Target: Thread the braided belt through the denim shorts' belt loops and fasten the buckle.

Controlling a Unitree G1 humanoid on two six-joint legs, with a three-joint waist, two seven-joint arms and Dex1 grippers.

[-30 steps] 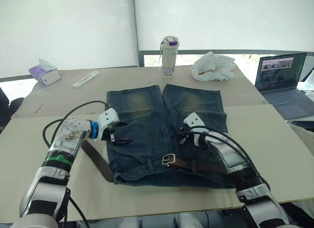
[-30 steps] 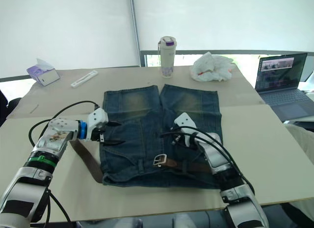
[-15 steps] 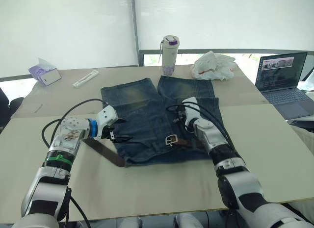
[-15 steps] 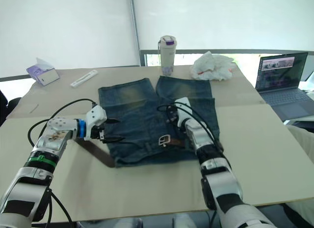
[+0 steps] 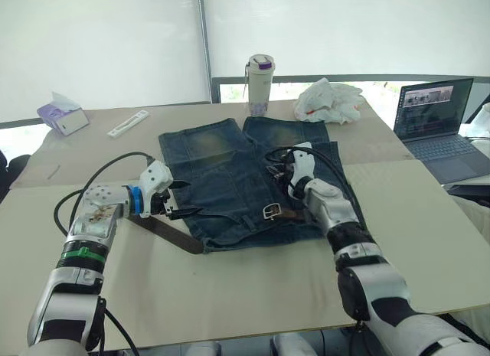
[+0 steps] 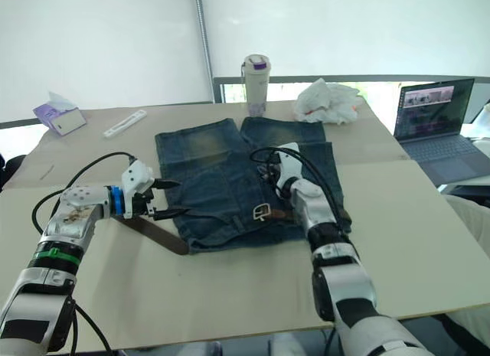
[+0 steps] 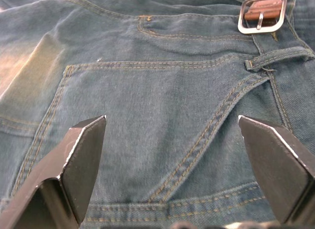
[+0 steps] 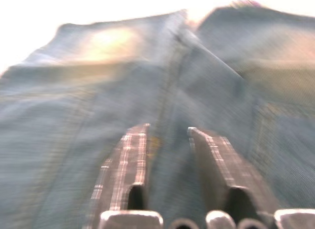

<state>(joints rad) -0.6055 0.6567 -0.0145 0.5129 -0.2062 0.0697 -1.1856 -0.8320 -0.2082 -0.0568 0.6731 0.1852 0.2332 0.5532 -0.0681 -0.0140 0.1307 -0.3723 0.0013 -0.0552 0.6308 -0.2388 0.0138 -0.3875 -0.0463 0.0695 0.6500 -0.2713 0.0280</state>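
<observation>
Here the denim shorts (image 5: 245, 180) lay flat on the bench (image 5: 253, 295), the braided belt (image 5: 172, 232) trailing out from under their left edge and the buckle (image 5: 271, 211) resting on the waistband. The left tool (image 5: 184, 199) hovered spread wide over the denim, holding nothing. The right tool (image 5: 279, 168) was moving above the shorts beyond the buckle, its fingers (image 8: 130, 160) narrowly parted, and I could not tell whether they pinched cloth.

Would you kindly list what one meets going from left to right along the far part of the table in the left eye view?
tissue box → white flat device → tumbler with purple lid → crumpled white bag → laptop
</observation>
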